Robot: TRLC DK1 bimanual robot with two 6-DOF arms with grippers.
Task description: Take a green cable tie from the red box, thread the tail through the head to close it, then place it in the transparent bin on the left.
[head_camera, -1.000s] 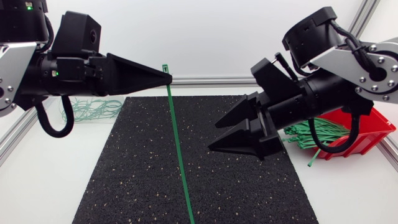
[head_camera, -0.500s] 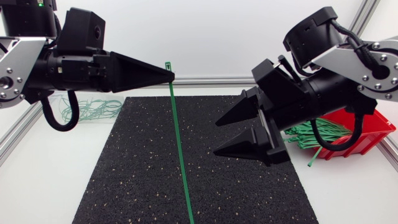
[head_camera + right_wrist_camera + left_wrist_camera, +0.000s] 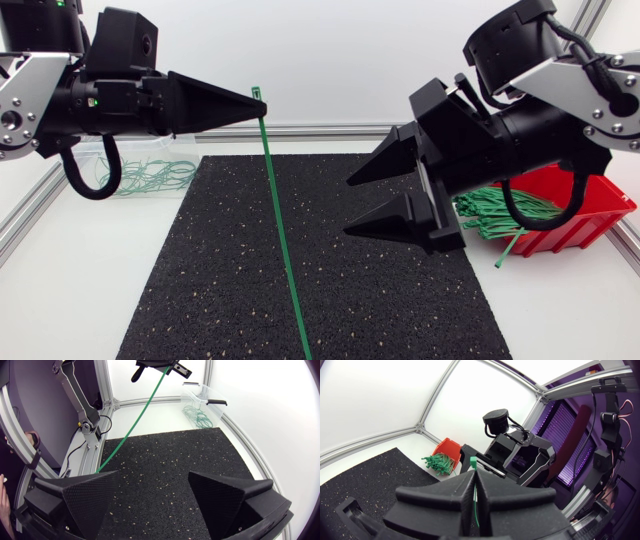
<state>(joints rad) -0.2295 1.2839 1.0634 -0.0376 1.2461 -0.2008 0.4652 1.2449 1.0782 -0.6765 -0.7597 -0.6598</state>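
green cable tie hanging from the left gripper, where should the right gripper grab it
Probably the free tail, well below the head. The left gripper is shut just under the head, so the cable tie hangs straight. The open right gripper is beside mid-strap: come in sideways from the right, jaws either side of it.

Head view: fixed overhead, looking down on the speckled black rubber mat (image 3: 200, 280). Left wrist view: faces the red plastic box (image 3: 449, 449). Right wrist view: faces the transparent plastic bin (image 3: 197, 392). All three share the mat and the thin green cable tie (image 3: 283, 230).
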